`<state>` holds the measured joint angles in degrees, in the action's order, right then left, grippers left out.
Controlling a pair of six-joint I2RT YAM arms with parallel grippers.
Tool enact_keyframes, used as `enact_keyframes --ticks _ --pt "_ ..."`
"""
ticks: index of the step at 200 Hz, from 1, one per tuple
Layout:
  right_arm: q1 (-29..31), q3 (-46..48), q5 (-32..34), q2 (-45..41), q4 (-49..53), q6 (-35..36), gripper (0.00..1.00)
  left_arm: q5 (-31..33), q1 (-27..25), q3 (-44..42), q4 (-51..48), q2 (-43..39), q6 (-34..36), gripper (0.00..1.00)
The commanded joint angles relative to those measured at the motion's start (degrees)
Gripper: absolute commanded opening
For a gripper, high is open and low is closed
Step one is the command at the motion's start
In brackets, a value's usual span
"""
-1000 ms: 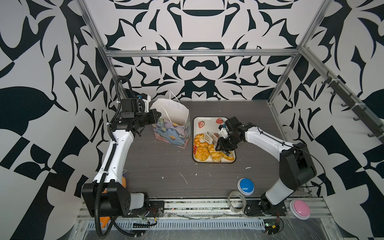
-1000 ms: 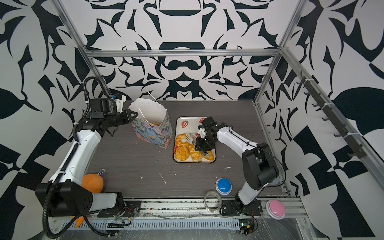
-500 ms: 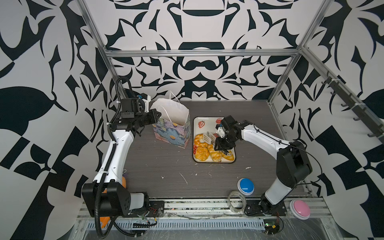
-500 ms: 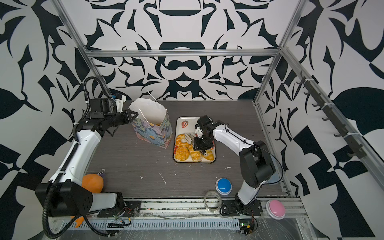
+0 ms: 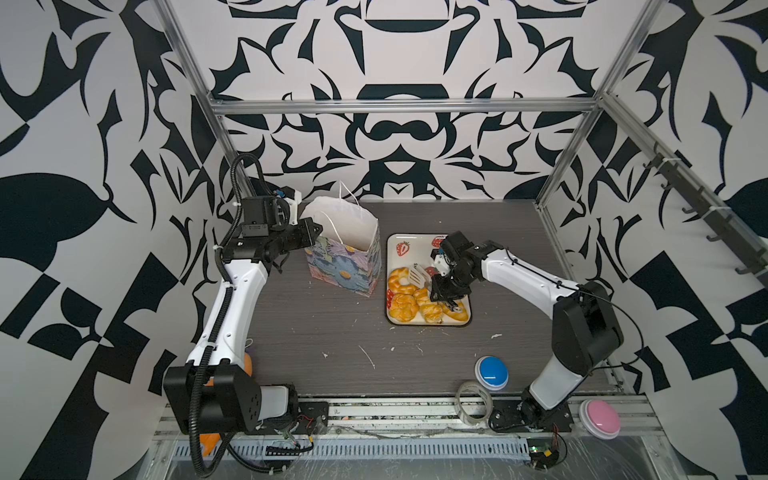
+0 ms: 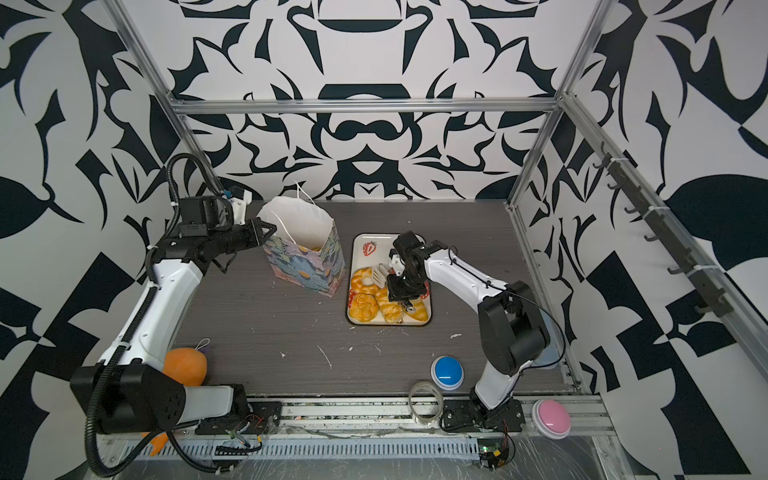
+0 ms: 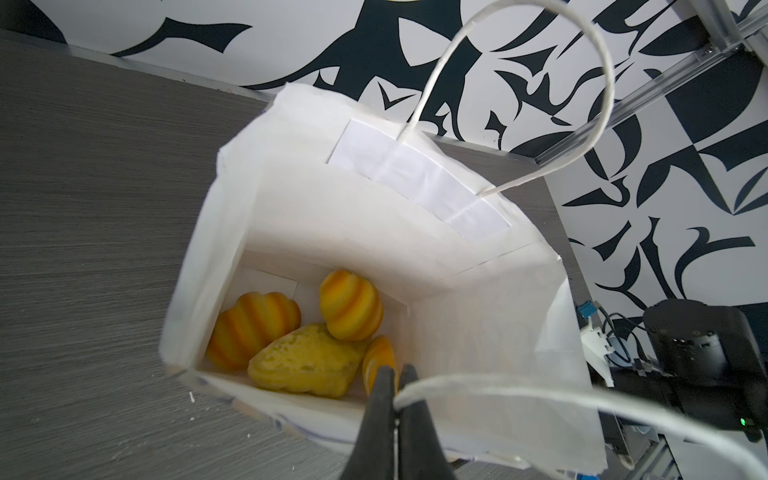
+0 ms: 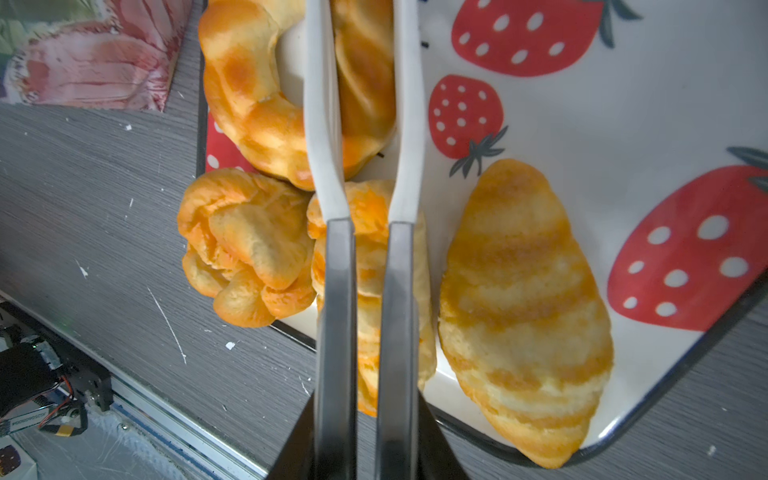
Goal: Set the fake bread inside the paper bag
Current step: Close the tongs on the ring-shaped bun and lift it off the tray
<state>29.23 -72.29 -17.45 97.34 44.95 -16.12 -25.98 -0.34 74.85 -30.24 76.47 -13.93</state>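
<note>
**grab made on the tray, lift and carry come next**

you are at the pick-up step. your right gripper (image 8: 370, 226) is clamped on the arms of the white tongs (image 8: 322, 124). the tong tips are at the ring-shaped bread (image 8: 241, 95) that sits against a striped loaf on the strawberry tray (image 8: 582, 104). whether the ring has left the tray yet, the views don't settle. a knotted bun (image 8: 245, 249), a croissant (image 8: 523, 299) and another piece under the gripper lie loose on the tray.

your left gripper (image 7: 395, 374) is pinched tight on the near cord handle (image 7: 498, 386) of the paper bag (image 5: 345, 266). the bag stands upright just beside the tray with its mouth wide. four or so pieces of fake bread (image 7: 253, 328) lie on the bag's floor, so the job looks roughly half done.

for the next move, hold the squeeze and raise the ring straight up, clear of the loaf. then swing it over the bag's rim and only then ease the tongs apart. the ring looks glossy and the grip is narrow, so a quick swing could let it slip out.
</note>
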Motion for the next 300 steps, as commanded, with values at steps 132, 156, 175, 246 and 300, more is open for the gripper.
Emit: enact_keyframes --ticks 132,156,175,246,300 --pt "-1.44 -3.82 0.15 -3.43 -4.91 -1.47 0.27 -0.96 0.16 -1.02 0.17 -0.18 -0.45 0.01" --pt "-2.56 -4.16 -0.04 -4.06 -5.19 -1.66 0.27 -0.92 0.16 -1.1 0.13 -0.13 -0.45 0.02" --pt "-3.62 -4.35 -0.25 -4.68 -5.22 -1.7 0.27 -0.87 0.16 -1.09 0.1 -0.16 -0.39 0.02" --pt "-7.92 -7.27 -0.18 -7.85 -4.45 -0.78 0.27 -0.92 0.23 -1.05 0.12 -0.09 -0.48 0.02" --pt "-8.49 -16.22 -0.3 -7.33 -1.54 1.35 0.27 -0.82 0.16 -1.13 0.15 -0.14 -0.47 0.02"
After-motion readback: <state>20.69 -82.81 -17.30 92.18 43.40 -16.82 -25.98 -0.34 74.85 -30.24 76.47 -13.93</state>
